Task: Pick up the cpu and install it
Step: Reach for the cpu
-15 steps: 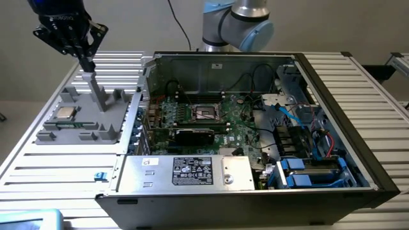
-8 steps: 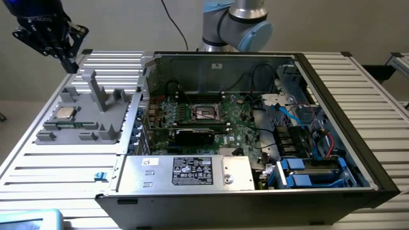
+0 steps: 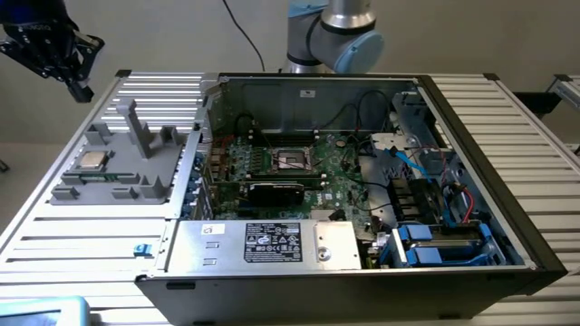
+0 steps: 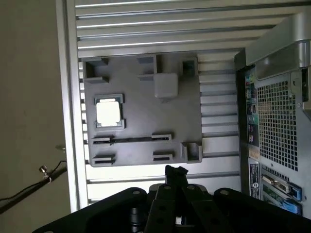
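The cpu (image 3: 92, 161) is a small silver square lying flat in a recess of the grey holder block (image 3: 136, 178), on the slatted table at the exterior view's left. My gripper (image 3: 81, 90) hangs high above the table's far left corner, well clear of the block, shut and holding nothing. In the wrist view the cpu (image 4: 108, 112) gleams in its pocket on the grey block (image 4: 146, 121), and the shut gripper (image 4: 176, 172) points down beside the block's edge. The dark square socket (image 3: 292, 159) sits on the green motherboard inside the open computer case (image 3: 471, 146).
A tall grey post (image 3: 129, 122) rises from the holder block near the cpu. A silver power supply with a white label (image 3: 263, 244) fills the case's near side. Cables and blue drive bays (image 3: 426, 238) crowd its right. The arm's base (image 3: 331, 34) stands behind the case.
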